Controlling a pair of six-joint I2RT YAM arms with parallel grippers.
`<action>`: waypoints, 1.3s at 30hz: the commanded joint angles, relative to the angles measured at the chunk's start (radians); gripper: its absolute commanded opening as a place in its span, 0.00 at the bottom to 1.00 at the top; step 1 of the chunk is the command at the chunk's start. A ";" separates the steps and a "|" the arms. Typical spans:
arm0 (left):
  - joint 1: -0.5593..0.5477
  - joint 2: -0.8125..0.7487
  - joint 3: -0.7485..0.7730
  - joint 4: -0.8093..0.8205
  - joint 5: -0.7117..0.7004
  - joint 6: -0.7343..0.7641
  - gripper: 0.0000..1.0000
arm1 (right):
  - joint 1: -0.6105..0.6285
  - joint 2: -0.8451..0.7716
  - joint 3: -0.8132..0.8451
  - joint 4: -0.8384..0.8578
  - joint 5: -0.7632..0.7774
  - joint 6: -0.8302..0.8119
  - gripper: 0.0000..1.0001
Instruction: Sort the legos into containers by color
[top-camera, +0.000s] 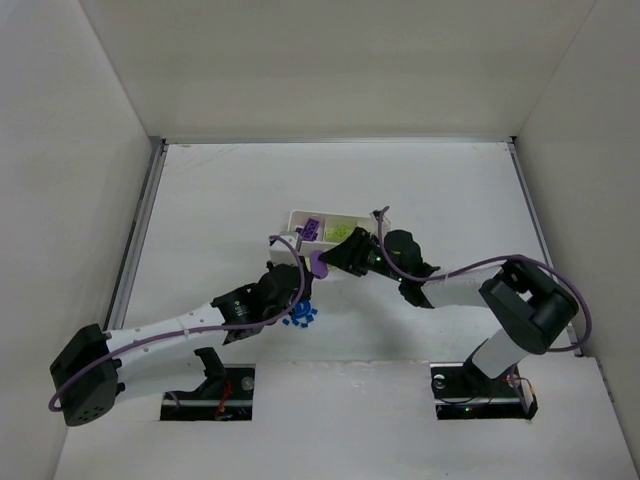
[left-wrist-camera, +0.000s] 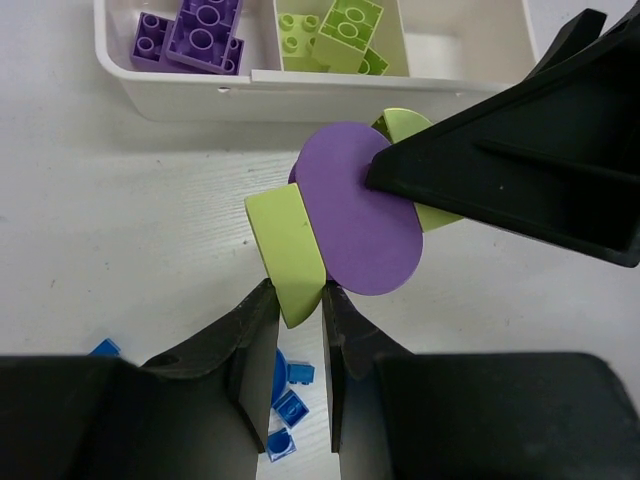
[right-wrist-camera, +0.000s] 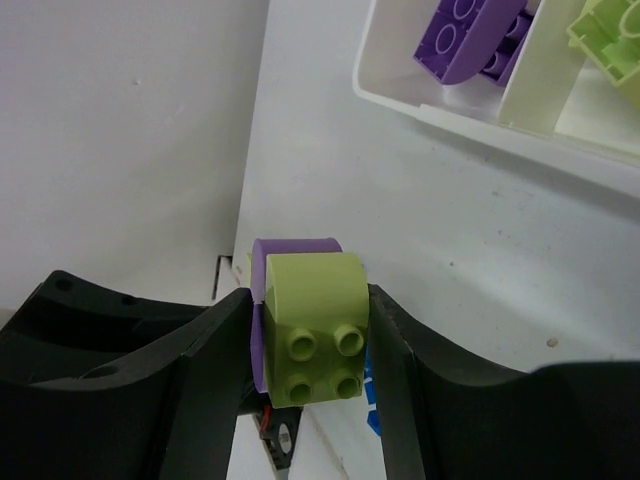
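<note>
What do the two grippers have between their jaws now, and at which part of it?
One brick stack: yellow-green, purple, yellow-green. The left gripper pinches an edge of one yellow-green end brick; the right gripper is still part open around the sides of the studded yellow-green brick.

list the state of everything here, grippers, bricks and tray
left gripper: shut on the yellow-green end piece
right gripper: part open around the studded green brick
purple piece: stuck between those two, not separated
tray: purple bricks in one compartment, green bricks in the next
blue pieces: loose on the table, unsorted
</note>
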 joint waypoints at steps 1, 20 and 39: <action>-0.016 0.000 0.057 0.069 0.003 0.022 0.06 | 0.012 0.023 0.004 0.148 -0.082 0.044 0.54; 0.057 -0.002 0.078 0.095 -0.012 0.068 0.06 | -0.169 -0.145 -0.123 0.167 -0.146 0.048 0.30; 0.165 0.536 0.446 0.238 0.156 0.114 0.08 | -0.252 -0.478 -0.151 -0.257 0.105 -0.245 0.32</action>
